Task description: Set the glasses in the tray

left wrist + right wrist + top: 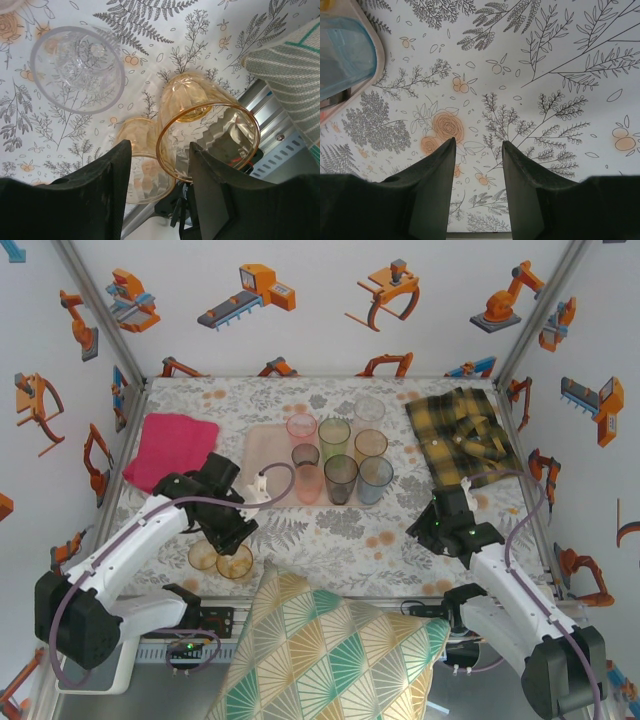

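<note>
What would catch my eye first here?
A cluster of coloured glasses stands on the pale tray mid-table. Near the front edge the left pincer straddles the rim of an amber glass, a second amber glass beside it. A big patterned pillow sits at the front.

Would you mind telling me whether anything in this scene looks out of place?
A patterned cushion pokes over the near edge of the table, right beside two amber glasses standing outside the tray. The plaid cloth lies crumpled.
</note>
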`<state>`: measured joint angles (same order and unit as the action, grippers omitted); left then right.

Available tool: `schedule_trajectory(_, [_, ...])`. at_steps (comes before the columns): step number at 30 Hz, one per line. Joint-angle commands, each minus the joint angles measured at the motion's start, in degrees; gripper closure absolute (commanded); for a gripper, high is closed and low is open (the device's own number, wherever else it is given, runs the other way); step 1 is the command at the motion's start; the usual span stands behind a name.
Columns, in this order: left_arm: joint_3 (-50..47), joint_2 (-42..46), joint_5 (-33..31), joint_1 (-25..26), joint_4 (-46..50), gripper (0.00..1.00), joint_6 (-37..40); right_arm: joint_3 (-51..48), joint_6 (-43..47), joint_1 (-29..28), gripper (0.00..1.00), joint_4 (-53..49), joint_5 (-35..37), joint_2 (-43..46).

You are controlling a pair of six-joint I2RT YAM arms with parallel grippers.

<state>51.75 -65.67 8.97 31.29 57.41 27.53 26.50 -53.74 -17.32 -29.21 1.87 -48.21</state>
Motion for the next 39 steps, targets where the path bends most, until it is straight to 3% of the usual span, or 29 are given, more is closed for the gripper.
schedule_trajectory(1, [-1.0, 0.43, 0.2, 0.9, -0.01, 0.53, -0.92, -0.5, -1.0, 0.47, 0.58, 0.56, -0.15, 0.03])
schedule_trajectory(7, [-2.1, 0.29, -0.28, 1.73, -0.38, 0.54, -1.18, -0.74, -1.01, 0.45, 0.58, 0.56, -0.09, 0.03])
schedule_trajectory(39, [-0.76, -1.39, -1.75, 5.12, -2.33, 0.84, -4.95, -2.22, -0.94, 0.48, 0.58, 1.52, -0.29, 0.18])
